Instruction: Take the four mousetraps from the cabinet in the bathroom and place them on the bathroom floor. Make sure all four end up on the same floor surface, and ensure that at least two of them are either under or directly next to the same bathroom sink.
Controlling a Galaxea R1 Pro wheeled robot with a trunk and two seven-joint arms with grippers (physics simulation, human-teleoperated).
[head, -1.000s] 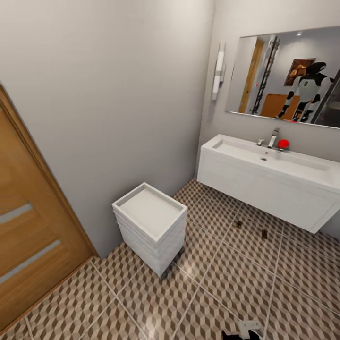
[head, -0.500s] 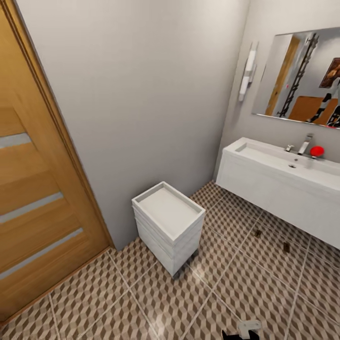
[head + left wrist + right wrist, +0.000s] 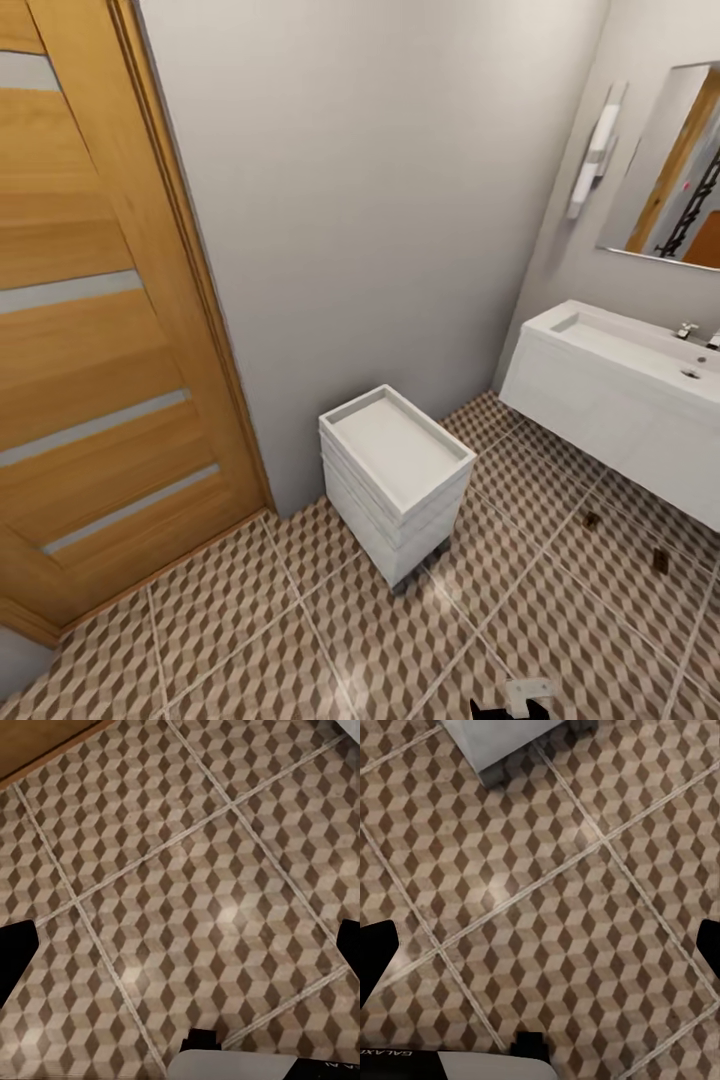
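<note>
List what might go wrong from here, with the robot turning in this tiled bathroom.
1. Two small dark mousetraps lie on the cube-patterned tile floor before the white wall-hung sink; driving that way could knock them away.
2. The white stacked-drawer unit stands close ahead; the base or arms might clip it.
3. The left gripper and right gripper are open, carrying nothing, so traps may remain unfetched.

Grey walls (image 3: pixel 380 180), wooden door (image 3: pixel 90 330) at left, white stacked bin (image 3: pixel 395 480) beside wall, white washbasin (image 3: pixel 630 400) under mirror (image 3: pixel 670 170), tube lamp (image 3: pixel 592 150) beside.
</note>
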